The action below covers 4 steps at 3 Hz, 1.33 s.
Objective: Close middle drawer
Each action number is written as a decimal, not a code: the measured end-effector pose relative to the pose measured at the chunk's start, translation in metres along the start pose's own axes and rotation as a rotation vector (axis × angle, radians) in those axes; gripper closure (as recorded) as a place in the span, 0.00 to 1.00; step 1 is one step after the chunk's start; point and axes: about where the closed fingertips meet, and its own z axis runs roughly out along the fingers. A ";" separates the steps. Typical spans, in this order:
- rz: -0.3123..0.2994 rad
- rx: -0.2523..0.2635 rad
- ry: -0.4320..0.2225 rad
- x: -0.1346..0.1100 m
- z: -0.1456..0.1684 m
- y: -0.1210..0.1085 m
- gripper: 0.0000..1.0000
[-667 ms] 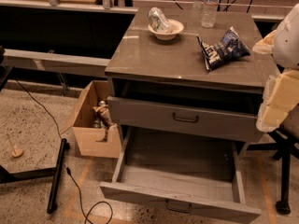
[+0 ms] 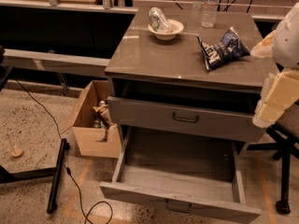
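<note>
The middle drawer (image 2: 140,195) is pulled far out of the grey cabinet (image 2: 154,55), its low front panel with a small dark bail handle (image 2: 177,206) near the bottom edge of the camera view. Its inside looks bare. Above it the taller-fronted top drawer (image 2: 140,113) stands slightly out. The lowest drawer is hidden beneath. My cream-coloured gripper (image 2: 275,97) hangs at the right edge, beside the top drawer's right end, above and to the right of the open middle drawer, touching neither.
On the cabinet top are a white bowl (image 2: 166,29) with a crumpled can, a water bottle (image 2: 210,6) and a chip bag (image 2: 222,48). A cardboard box (image 2: 91,134) of items stands left of the cabinet. Cables and a black stand (image 2: 56,176) lie on the floor; a chair base (image 2: 282,171) is at right.
</note>
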 end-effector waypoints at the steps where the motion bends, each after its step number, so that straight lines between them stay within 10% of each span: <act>1: -0.018 0.007 0.007 0.005 0.028 0.007 0.38; 3: -0.103 -0.074 -0.035 0.051 0.201 0.068 0.90; 4: -0.061 -0.123 -0.125 0.070 0.285 0.090 1.00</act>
